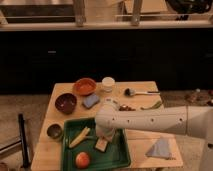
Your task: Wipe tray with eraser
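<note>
Eraser (101, 145) lies mid-tray (119, 154), at front edge of surface (142, 100), about midway between left and right. Pincer (104, 134) hangs right above it, a bit toward far edge, prob touching. Spread or pinching: can't tell. Eraser's long axis unclear.

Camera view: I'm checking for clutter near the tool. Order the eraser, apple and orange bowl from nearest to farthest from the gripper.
The gripper hangs over the green tray.
1. Eraser: right under it, in the tray.
2. Apple: at the tray's near edge.
3. Orange bowl: well beyond the tray, at the back.
</note>
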`<state>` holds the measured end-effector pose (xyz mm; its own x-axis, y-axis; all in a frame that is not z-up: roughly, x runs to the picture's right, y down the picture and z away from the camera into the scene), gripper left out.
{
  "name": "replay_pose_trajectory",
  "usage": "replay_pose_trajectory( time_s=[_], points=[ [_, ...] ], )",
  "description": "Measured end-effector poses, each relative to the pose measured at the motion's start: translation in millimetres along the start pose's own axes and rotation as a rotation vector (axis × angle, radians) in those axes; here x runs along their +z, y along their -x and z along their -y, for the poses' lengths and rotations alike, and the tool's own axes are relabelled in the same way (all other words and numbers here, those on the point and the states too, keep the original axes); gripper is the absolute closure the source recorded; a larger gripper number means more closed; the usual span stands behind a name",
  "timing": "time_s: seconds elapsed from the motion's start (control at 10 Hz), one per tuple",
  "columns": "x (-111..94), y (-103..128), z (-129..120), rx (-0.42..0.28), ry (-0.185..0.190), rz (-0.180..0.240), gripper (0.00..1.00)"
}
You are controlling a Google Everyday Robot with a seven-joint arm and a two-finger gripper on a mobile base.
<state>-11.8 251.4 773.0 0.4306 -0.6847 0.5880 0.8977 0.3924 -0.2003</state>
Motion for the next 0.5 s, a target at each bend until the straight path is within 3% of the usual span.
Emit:
replay_pose_trajectory(
  time_s=[0.5],
  points=[
    [12.5, 10.5, 2.1, -0.024, 0.014, 0.037, 0.95]
  ],
)
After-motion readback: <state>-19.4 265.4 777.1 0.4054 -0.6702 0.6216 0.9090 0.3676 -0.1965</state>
